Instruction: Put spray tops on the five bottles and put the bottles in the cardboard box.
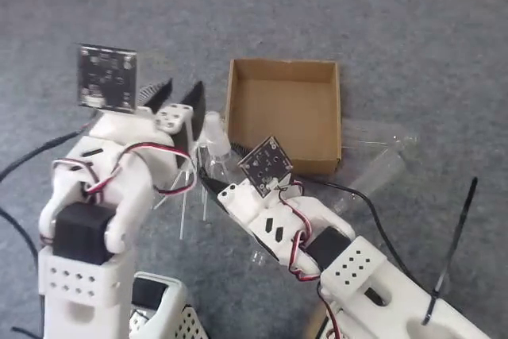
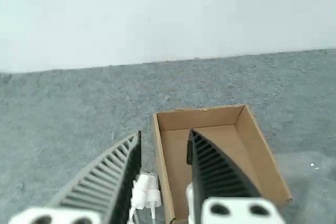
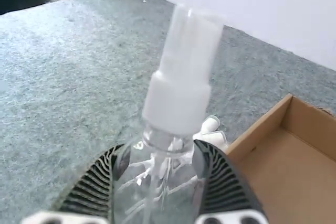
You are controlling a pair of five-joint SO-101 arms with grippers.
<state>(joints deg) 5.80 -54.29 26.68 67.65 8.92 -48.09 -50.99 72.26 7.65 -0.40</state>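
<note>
The right gripper (image 3: 157, 153) pinches a clear bottle (image 3: 153, 192) upright by its shoulders, a white spray top (image 3: 181, 72) seated on its neck, just off the 7 o'clock corner of the cardboard box (image 1: 283, 113). The left gripper (image 2: 164, 136) hangs at the bottle's 10 o'clock with its black fingers spread and nothing between them, above loose spray tops (image 2: 144, 192) lying on the grey carpet (image 1: 397, 53). Two more clear bottles (image 1: 379, 171) lie on their sides at the box's 4 o'clock.
</note>
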